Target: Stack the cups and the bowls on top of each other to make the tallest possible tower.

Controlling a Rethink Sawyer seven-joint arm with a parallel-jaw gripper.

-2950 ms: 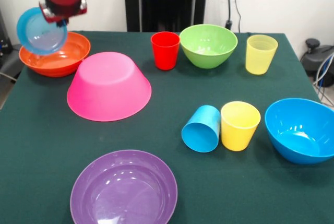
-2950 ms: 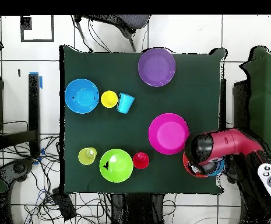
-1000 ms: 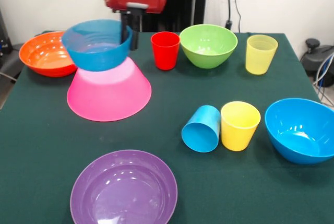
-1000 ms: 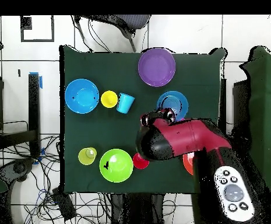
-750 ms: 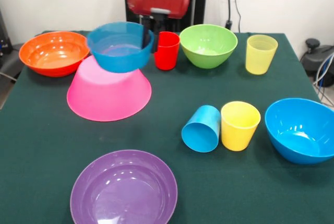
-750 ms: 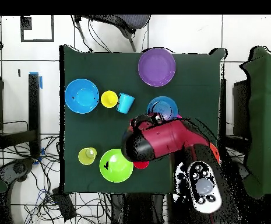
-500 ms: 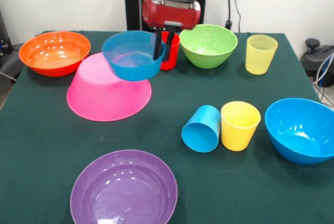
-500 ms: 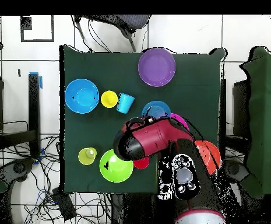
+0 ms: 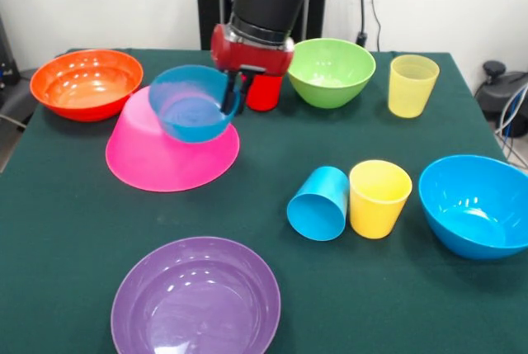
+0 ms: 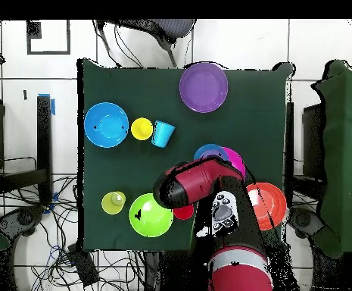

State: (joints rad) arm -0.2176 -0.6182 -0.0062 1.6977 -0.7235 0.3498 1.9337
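My gripper (image 9: 231,96) is shut on the right rim of the small blue bowl (image 9: 191,111). The bowl is tilted, mouth towards the camera, and is held in the air over the upside-down pink bowl (image 9: 165,160). In the overhead view the arm (image 10: 197,182) hides most of the pink bowl (image 10: 235,161); the small blue bowl (image 10: 207,153) peeks out beside it. The orange bowl (image 9: 85,82) stands upright to the left. The red cup (image 9: 264,96) stands just behind the gripper. The blue cup (image 9: 319,203) lies on its side next to the yellow cup (image 9: 379,197).
The green bowl (image 9: 330,71) and pale yellow cup (image 9: 412,84) stand at the back right. A medium blue bowl (image 9: 474,204) is at the right edge. The purple bowl (image 9: 195,296) is at the front.
The gripper carried the small blue bowl from above the orange bowl to the right, over the pink bowl, then lowered and tilted it above the pink bowl's top.
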